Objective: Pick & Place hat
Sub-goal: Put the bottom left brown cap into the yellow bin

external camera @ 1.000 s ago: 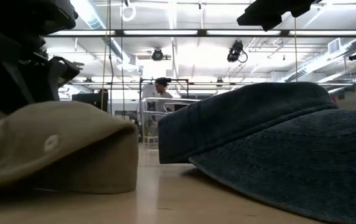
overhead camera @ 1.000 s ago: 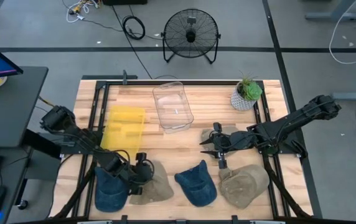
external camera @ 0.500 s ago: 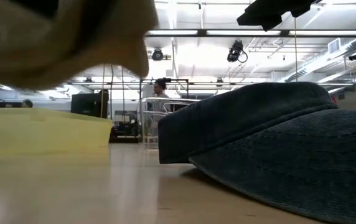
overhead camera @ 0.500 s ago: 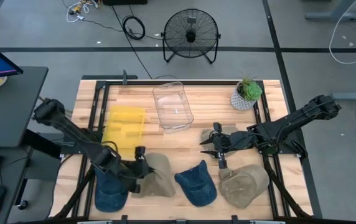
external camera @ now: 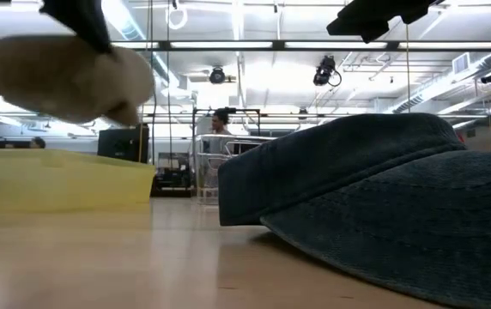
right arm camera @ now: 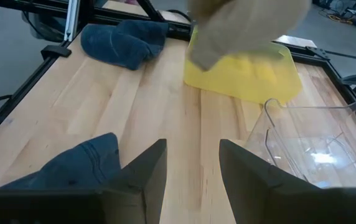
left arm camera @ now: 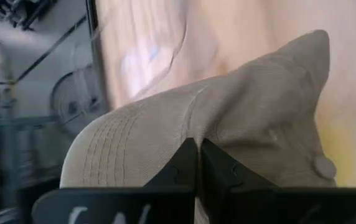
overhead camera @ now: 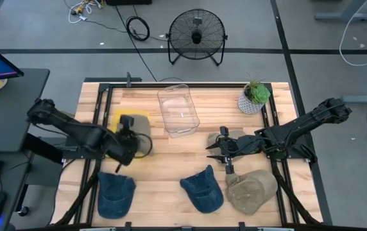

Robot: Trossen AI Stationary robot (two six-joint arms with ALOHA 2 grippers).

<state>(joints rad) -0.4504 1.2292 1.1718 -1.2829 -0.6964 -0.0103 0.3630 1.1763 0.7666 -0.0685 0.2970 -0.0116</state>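
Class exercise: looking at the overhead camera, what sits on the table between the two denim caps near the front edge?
Nothing. In the high view, the stretch between the left denim cap and the middle denim cap is bare wood; the left end effector holds the tan cap above the yellow bin.

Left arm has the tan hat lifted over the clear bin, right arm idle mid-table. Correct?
Not quite: the left gripper holds the tan hat above the yellow bin, not the clear bin, as the high view shows. The right gripper does wait mid-table.
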